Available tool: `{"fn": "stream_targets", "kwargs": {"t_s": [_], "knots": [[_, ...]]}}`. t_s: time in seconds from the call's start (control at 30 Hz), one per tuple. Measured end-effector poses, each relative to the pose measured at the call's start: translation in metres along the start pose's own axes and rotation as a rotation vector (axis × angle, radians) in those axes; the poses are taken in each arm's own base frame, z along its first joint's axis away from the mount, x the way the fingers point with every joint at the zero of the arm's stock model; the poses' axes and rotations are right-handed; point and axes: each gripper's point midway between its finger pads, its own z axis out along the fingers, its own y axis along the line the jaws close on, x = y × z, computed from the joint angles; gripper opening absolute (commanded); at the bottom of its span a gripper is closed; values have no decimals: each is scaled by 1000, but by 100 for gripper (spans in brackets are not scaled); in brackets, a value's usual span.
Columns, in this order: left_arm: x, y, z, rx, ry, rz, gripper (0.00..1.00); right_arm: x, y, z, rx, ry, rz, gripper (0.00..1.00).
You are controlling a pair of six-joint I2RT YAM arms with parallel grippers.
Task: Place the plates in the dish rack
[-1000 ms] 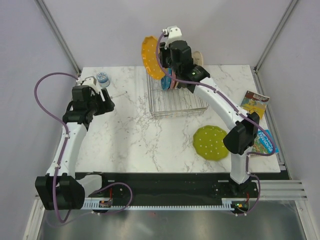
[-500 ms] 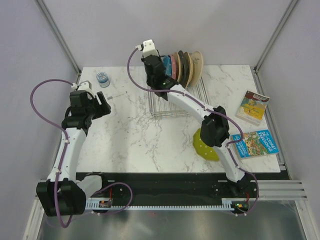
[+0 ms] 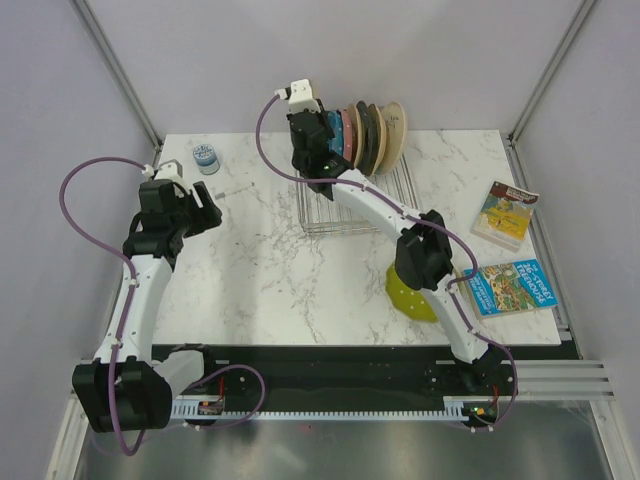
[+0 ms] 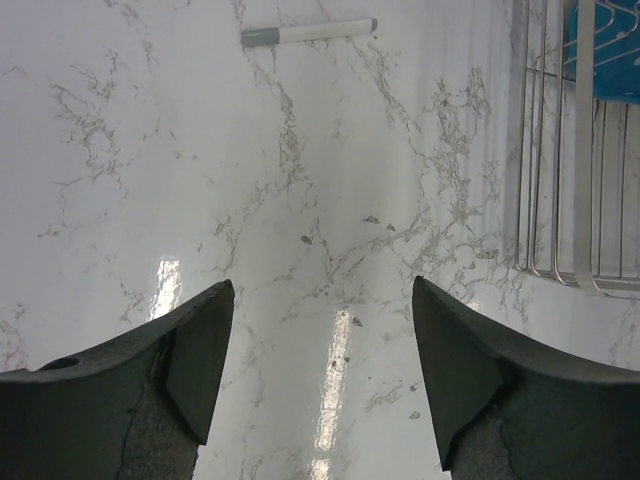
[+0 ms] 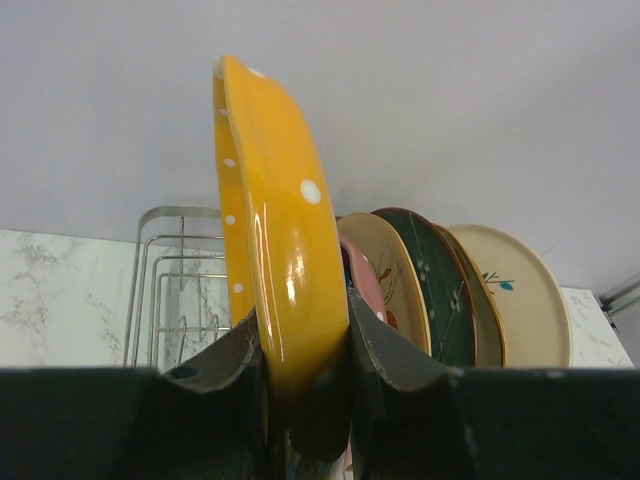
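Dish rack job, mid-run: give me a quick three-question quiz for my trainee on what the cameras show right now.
1. True or false: the left claw is holding a plate.
2. Which colour is the plate that the right claw grips by its rim? A. orange B. cream C. dark green
3. Fill in: the green plate lies flat on the ___, outside the dish rack.

Key
1. False: it is open and empty above the table.
2. A, the orange plate.
3. table
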Motion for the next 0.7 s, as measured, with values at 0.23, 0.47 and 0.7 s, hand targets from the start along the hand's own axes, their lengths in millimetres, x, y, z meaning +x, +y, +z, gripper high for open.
{"fn": "stream_targets", "kwargs": {"t_s": [0.23, 0.47, 0.7], "knots": [[1, 1, 1, -4, 1, -9, 79, 26, 4, 11, 1, 34, -29, 0], [11, 10, 4, -25, 25, -21, 79, 49, 3, 20, 3, 75, -29, 0], [13, 18, 4, -44, 27, -36, 79, 60, 4, 25, -3, 97, 7, 0]]}}
